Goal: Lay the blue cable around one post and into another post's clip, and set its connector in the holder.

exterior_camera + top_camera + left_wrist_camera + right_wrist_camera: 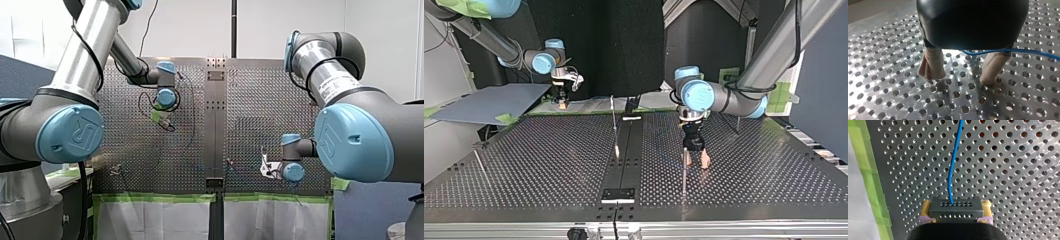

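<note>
Got the black rectangular connector block pinched tight between the yellow pads of my right end effector, near the strip of green tape edging the perforated metal table. Can see the thin blue cable running out of its face over the holes. Over at my left end effector: 2 beige pads spread wide, tips down at the table, gripping nothing, cable crossing 1 pad up by the body.
</note>
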`<action>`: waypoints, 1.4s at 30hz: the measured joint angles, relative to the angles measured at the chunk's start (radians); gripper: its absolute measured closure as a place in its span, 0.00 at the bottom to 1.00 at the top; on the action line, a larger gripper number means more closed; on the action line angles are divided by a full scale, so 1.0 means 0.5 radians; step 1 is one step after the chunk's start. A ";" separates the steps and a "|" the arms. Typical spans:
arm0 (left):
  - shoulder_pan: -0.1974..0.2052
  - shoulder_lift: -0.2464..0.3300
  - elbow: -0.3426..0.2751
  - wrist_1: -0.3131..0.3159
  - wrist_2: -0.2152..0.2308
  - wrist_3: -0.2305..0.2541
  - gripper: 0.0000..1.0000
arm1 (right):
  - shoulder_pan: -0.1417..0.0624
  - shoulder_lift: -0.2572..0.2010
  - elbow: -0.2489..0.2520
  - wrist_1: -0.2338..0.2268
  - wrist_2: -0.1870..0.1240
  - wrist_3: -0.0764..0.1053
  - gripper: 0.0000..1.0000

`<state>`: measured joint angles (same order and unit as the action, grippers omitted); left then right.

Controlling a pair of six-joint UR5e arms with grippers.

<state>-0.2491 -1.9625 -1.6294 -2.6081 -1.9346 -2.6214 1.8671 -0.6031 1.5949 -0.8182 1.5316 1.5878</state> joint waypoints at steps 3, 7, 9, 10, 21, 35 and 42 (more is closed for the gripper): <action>0.005 -0.001 0.007 -0.003 0.029 -0.009 0.00 | -0.002 -0.008 0.000 0.007 0.006 -0.026 1.00; 0.010 -0.001 0.012 -0.015 0.040 -0.023 0.00 | 0.000 -0.054 0.001 0.044 0.019 -0.043 1.00; 0.008 -0.001 0.013 -0.025 0.040 -0.026 0.00 | 0.004 -0.083 0.005 0.069 0.037 -0.044 1.00; 0.007 -0.001 0.013 -0.027 0.040 -0.026 0.00 | 0.006 -0.105 0.009 0.090 0.051 -0.045 1.00; 0.009 0.000 0.014 -0.036 0.038 -0.043 0.00 | -0.023 -0.293 0.159 0.165 0.181 0.052 1.00; 0.009 0.000 0.014 -0.029 0.050 -0.046 0.00 | -0.041 -0.543 0.246 0.248 0.180 0.237 1.00; 0.011 0.000 0.014 -0.025 0.051 -0.046 0.00 | -0.062 -0.662 0.152 0.321 0.165 0.251 1.00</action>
<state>-0.2438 -1.9625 -1.6226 -2.6206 -1.9090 -2.6445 1.8359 -0.9340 1.6712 -0.6578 1.6141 1.7133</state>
